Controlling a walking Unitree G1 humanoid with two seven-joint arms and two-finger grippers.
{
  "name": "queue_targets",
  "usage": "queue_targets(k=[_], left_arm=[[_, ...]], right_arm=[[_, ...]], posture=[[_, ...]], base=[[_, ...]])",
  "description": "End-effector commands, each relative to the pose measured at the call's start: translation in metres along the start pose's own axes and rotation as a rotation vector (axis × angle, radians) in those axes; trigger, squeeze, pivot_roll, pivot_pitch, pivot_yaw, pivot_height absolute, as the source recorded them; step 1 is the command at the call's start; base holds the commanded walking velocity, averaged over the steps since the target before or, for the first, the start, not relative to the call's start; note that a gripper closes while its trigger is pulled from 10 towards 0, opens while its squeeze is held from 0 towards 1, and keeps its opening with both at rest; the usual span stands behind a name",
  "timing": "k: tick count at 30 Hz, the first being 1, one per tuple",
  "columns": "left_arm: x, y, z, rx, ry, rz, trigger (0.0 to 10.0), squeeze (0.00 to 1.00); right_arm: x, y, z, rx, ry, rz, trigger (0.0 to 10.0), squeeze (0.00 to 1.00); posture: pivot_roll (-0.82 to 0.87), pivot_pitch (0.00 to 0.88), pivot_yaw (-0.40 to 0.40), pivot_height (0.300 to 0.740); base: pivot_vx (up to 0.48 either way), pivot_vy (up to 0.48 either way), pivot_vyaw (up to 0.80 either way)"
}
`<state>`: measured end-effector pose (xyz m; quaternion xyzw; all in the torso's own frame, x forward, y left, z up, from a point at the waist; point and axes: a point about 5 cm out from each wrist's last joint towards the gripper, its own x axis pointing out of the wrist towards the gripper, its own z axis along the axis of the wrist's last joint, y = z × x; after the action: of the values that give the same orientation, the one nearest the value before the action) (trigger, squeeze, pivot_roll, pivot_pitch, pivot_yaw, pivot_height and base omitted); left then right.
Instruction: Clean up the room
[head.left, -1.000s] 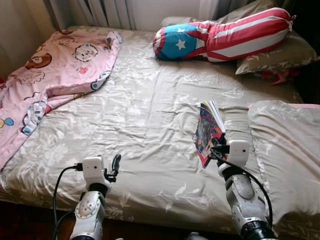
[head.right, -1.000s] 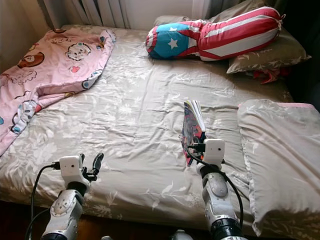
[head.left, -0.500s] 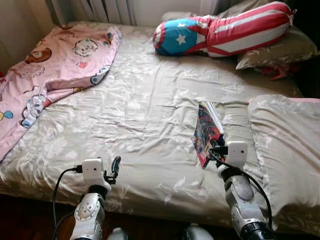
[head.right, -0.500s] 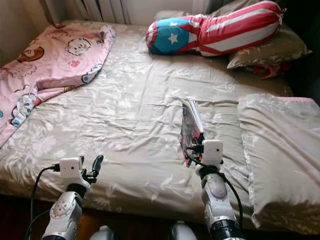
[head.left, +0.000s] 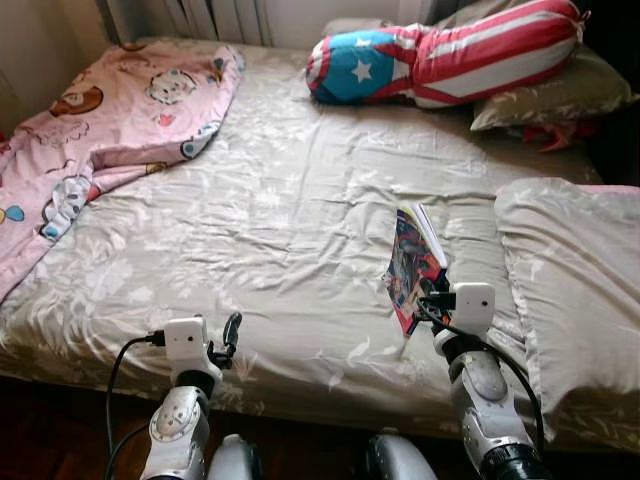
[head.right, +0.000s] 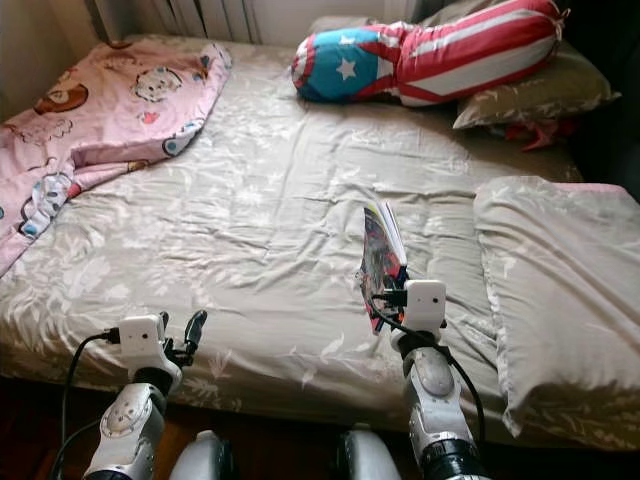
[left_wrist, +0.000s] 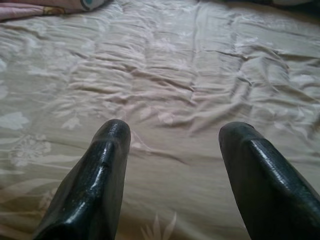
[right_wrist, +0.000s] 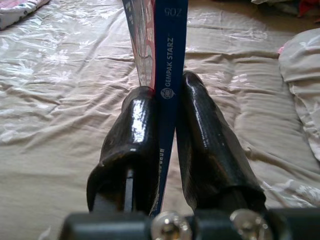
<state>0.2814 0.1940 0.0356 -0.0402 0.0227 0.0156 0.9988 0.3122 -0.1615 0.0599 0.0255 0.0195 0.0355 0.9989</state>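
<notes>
My right gripper (head.left: 424, 297) is shut on a colourful comic book (head.left: 412, 262), held upright by its blue spine (right_wrist: 170, 65) above the near right part of the bed. The pages fan open at the top. In the right wrist view both fingers (right_wrist: 135, 145) clamp the spine. My left gripper (head.left: 232, 330) is open over the near edge of the bed, with nothing between its fingers (left_wrist: 100, 175). A crumpled pink cartoon blanket (head.left: 110, 120) lies on the far left of the beige floral bed sheet (head.left: 280, 200).
A red, white and blue star bolster (head.left: 450, 60) lies at the head of the bed on a beige pillow (head.left: 560, 95). Another beige pillow (head.left: 575, 290) lies on the right side. Dark floor (head.left: 60, 430) runs below the bed's near edge, where my feet (head.left: 395, 462) show.
The view has shifted slightly: more of my feet shows at the bottom. The right gripper still holds the book.
</notes>
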Motion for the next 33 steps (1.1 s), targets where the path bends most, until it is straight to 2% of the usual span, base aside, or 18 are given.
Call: queue_targets(k=[1, 12, 16, 19, 23, 33], left_arm=[[-0.0026, 0.0013, -0.0036, -0.002, 0.020, 0.010, 10.0, 0.00], [-0.0028, 0.0013, -0.0038, -0.005, 0.022, 0.015, 10.0, 0.00], [-0.0038, 0.0003, -0.0050, -0.006, 0.025, 0.015, 10.0, 0.00], [-0.0031, -0.0011, -0.0051, -0.005, 0.027, 0.008, 10.0, 0.00], [-0.0024, -0.0005, -0.0039, -0.001, 0.024, 0.007, 10.0, 0.00], [-0.0052, 0.0008, -0.0054, 0.003, 0.029, 0.010, 10.0, 0.00]], right_arm=[[0.0033, -0.0002, 0.0084, -0.017, -0.038, 0.003, 10.0, 0.00], [0.0046, 0.0020, 0.0115, -0.007, -0.054, 0.006, 10.0, 0.00], [0.0048, 0.0014, 0.0090, -0.018, -0.029, 0.004, 10.0, 0.00], [0.0043, 0.0031, 0.0087, -0.018, -0.035, 0.006, 10.0, 0.00], [0.0039, 0.0052, 0.0122, -0.007, -0.068, 0.018, 10.0, 0.00], [0.0028, 0.0048, 0.0116, -0.009, -0.071, 0.012, 10.0, 0.00]], posture=[[-0.04, 0.176, -0.027, 0.656], [-0.04, 0.205, -0.031, 0.656], [-0.04, 0.197, -0.027, 0.656], [-0.04, 0.197, -0.023, 0.627], [-0.04, 0.196, -0.022, 0.627], [-0.04, 0.205, -0.020, 0.627]], base=[[0.000, 0.000, 0.00], [0.000, 0.000, 0.00], [0.000, 0.000, 0.00], [0.000, 0.000, 0.00], [0.000, 0.000, 0.00], [0.000, 0.000, 0.00]])
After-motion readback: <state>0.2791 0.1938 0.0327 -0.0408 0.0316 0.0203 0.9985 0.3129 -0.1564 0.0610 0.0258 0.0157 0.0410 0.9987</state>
